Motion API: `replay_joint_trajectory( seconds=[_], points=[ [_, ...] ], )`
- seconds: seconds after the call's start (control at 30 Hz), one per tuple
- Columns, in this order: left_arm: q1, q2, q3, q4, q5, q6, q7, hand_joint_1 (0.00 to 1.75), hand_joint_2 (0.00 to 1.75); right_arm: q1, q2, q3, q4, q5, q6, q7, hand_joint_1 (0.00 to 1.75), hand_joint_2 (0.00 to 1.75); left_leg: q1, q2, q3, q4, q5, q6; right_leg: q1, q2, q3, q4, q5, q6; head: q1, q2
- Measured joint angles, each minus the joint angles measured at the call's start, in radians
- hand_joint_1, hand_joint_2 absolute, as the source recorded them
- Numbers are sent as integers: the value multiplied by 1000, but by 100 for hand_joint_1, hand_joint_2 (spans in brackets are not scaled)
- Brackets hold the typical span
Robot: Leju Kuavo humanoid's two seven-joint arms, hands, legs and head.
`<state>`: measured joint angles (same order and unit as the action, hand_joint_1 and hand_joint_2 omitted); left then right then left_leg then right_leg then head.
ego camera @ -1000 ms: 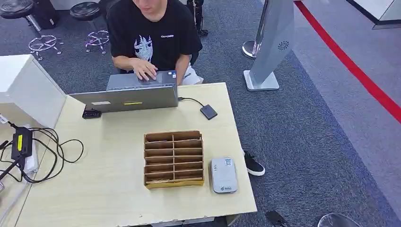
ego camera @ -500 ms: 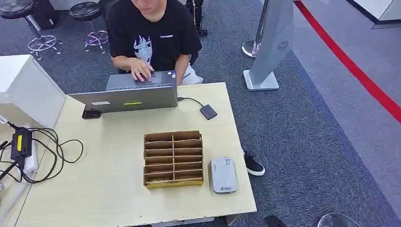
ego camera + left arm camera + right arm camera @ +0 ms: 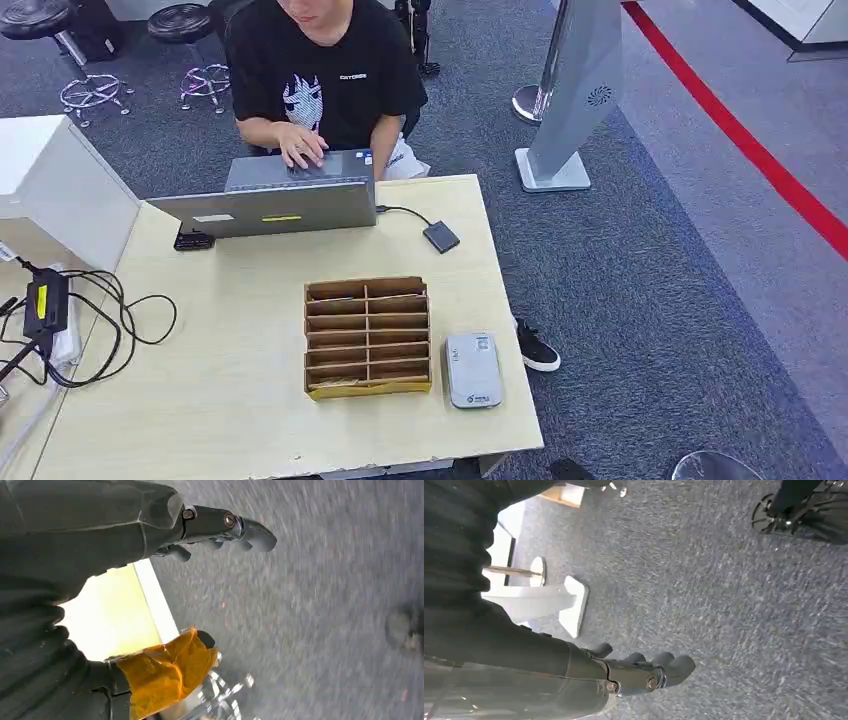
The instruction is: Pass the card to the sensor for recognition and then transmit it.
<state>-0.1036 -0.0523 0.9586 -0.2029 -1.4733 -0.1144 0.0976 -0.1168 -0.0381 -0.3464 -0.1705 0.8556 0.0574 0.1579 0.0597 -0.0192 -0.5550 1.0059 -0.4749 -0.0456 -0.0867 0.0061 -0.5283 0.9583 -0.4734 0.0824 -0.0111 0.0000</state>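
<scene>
the pale wooden table (image 3: 250, 400) spreads below me on grey carpet, and a person in a black shirt (image 3: 320, 70) sits at its far edge with one hand on a grey laptop (image 3: 275, 200). a white box (image 3: 60, 190) stands at the table's left side, with a tangle of black cables (image 3: 110, 320) and a black power brick (image 3: 45, 300) beside it. a white stand with a flat foot (image 3: 575, 90) rises from the carpet to the right of the table. near the table's middle sits the cardboard card holder (image 3: 367, 335), divided into rows of slots; i cannot make out a card in any slot. just beside it on the right lies the grey sensor (image 3: 472, 370), flat on the tabletop. a small dark adapter (image 3: 441, 237) lies on a cable from the laptop. my left hand (image 3: 165, 580) hangs over the carpet by the table's edge, holding nothing, dark fingers (image 3: 250, 530) stretched out and the thumb, wrapped in amber tape, well apart from them. my right hand (image 3: 634, 672) hangs over carpet too, empty, fingers (image 3: 674, 665) extended side by side.
</scene>
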Motion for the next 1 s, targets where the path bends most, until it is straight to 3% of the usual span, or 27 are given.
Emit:
replay_joint_trajectory(
  seconds=[0.13,0.23,0.3,0.4,0.5,0.6,0.73,0.83,0.93,1.0],
  points=[
    [-4,10,0,0,-2,-79,-17,0,175,-3,0,0,-2,20,-106,4,0,175,0,1,0,0,0,0,0,1,0,0,0,0,0,0],
    [2,5,0,0,-16,-136,-24,0,175,-16,-5,0,-2,22,-83,8,0,175,0,1,0,0,0,0,0,1,0,0,0,0,0,0],
    [8,-4,0,0,-23,-123,-24,0,175,-19,-5,-1,-2,20,-48,0,0,175,0,0,0,0,0,0,0,0,0,0,0,0,1,0],
    [8,-9,-2,0,-22,-49,-13,0,175,-16,-4,-6,-2,15,-5,-12,0,175,0,0,0,0,0,0,0,0,0,0,0,0,0,0],
    [3,-1,-1,0,-7,-16,-3,0,175,-10,-2,-11,-2,15,-33,-26,0,175,0,0,0,0,0,0,0,0,0,0,0,0,0,0],
    [3,4,-1,0,-2,-58,-7,0,175,-15,-2,-19,-3,19,-112,-45,0,175,0,0,0,0,0,0,0,1,0,0,0,0,1,0],
    [9,0,-1,0,-11,-149,-13,0,175,-30,-3,-23,-4,33,-77,-44,0,175,0,0,0,0,0,0,0,1,0,0,0,0,0,0],
    [12,-7,-1,0,-20,-141,-10,0,175,-33,-3,-23,-4,35,-46,-40,0,175,0,0,0,0,0,0,0,0,0,0,0,0,0,0],
    [11,-11,-2,0,-21,-53,-3,0,175,-26,-3,-26,-4,35,-13,-22,0,175,0,0,0,0,0,0,0,0,0,0,0,0,1,0],
    [8,-4,-2,0,-8,-9,6,0,175,-18,-2,-27,-4,41,-48,-9,0,175,0,0,0,0,0,0,0,0,0,0,0,0,0,0]
  ],
)
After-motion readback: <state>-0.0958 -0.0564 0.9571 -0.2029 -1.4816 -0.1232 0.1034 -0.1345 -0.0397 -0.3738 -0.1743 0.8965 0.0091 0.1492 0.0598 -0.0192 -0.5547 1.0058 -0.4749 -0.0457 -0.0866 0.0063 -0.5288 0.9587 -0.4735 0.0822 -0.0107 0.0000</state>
